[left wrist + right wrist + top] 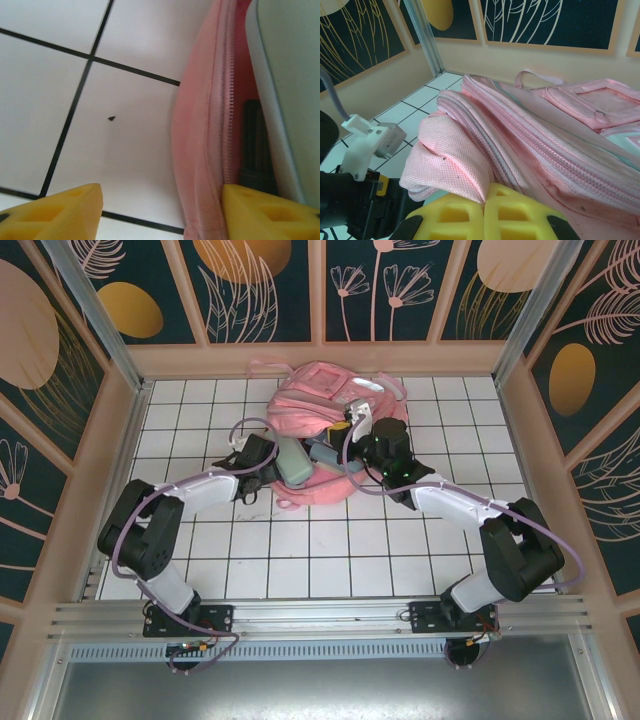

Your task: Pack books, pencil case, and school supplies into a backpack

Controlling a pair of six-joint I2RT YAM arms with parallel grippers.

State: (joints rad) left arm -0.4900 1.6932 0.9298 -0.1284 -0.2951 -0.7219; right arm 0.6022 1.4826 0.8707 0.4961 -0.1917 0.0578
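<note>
1. Fingers (60, 212) of the left hand (162, 207) stand well apart, gripping nothing, with bare counter (125, 75) between them. The zipped rim of the backpack (200, 150) lies just beside the finger on the right of the wrist view.
2. Right of that rim, the grey-teal oblong (290, 75) leans in the mouth of the backpack. From overhead it looks only partly in. A dark thing (256, 145) sits beside it inside, too shadowed to name.
3. Your step, as I judge it, is seating that oblong. Push its outer end along the line of the opening so it slides down and does not tip over the rim. Mind the zipper (227, 100), where a corner could catch.
4. Further right, the right hand (485, 200) is closed tight on a fold of pink fabric (450, 160), lifting it so the mouth gapes. Do not release until the oblong is fully inside, or the soft cloth will likely sag over the opening.
5. The backpack lies at the far middle of the counter, between the two wrists.
6. The counter is smooth white tile with dark grid lines, so the backpack may slide when pushed. That pinched fold is your anchor.
7. Dark patterned panels (260, 290) in tan frames wall three sides, with metal posts (90, 310) at the far corners. There is little room behind the backpack.
</note>
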